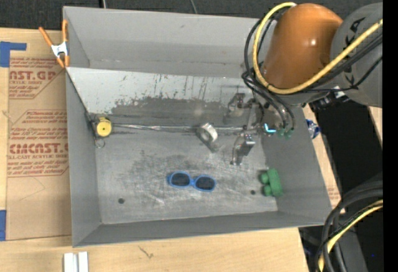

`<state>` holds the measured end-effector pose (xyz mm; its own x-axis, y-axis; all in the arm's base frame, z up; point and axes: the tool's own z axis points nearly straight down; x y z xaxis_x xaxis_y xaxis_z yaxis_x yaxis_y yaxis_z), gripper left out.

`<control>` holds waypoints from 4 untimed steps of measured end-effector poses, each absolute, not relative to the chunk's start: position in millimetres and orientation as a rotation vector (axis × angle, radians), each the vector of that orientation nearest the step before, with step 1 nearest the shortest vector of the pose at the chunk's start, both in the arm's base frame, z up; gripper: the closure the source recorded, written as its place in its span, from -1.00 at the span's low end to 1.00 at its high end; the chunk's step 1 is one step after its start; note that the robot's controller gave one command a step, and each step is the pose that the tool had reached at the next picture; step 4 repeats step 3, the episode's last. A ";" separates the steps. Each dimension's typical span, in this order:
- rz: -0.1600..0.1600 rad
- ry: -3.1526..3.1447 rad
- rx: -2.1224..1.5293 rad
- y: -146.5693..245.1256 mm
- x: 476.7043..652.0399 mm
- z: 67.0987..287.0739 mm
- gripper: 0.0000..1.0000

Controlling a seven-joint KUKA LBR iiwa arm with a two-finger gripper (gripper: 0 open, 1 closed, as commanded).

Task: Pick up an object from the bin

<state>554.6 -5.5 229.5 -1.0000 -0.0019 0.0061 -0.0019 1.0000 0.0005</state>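
My gripper (240, 126) hangs low over the right middle of the bin, open, with one finger (236, 103) toward the back and the other finger (242, 147) toward the front, and nothing between them. A small crumpled silver piece (208, 134) lies just left of the gripper, apart from it. A green knobby block (271, 183) rests on the floor in front and to the right of the gripper. In front and to its left, a blue twin-lens thing like small goggles (191, 182) lies flat.
A small yellow round thing (103, 127) sits at the bin's left wall, and a thin pale strip (152, 128) runs from it toward the silver piece. The arm, with its orange cover and yellow cables, overhangs the bin's right rear corner.
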 end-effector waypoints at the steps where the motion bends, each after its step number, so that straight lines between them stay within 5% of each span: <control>1: -0.001 -3.132 0.323 39.9 546.5 76.6 -1.00; 2: 0.000 -3.129 0.322 39.1 546.9 79.6 1.00; 3: 0.001 -3.130 0.373 30.7 539.6 238.7 1.00; 4: 0.001 -3.130 0.373 30.7 539.6 238.7 1.00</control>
